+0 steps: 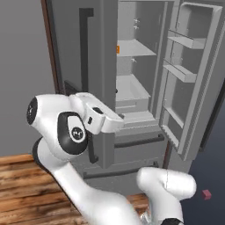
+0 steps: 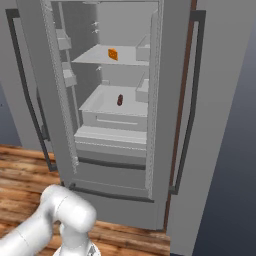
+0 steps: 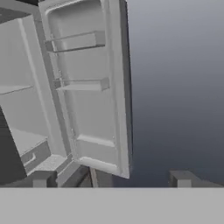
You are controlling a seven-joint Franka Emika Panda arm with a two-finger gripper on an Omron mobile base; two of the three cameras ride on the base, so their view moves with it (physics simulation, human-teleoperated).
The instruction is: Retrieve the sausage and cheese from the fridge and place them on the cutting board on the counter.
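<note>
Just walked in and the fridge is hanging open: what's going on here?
The robot arm is working at the fridge, whose right door is swung open. Its gripper has open jaws, holds nothing, and faces that door. The cheese sits on an upper shelf and the sausage on the shelf below, both untouched.

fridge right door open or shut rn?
Open. The fridge's right door is swung wide, its inner bins showing; the cheese and sausage sit exposed on the shelves.
</note>
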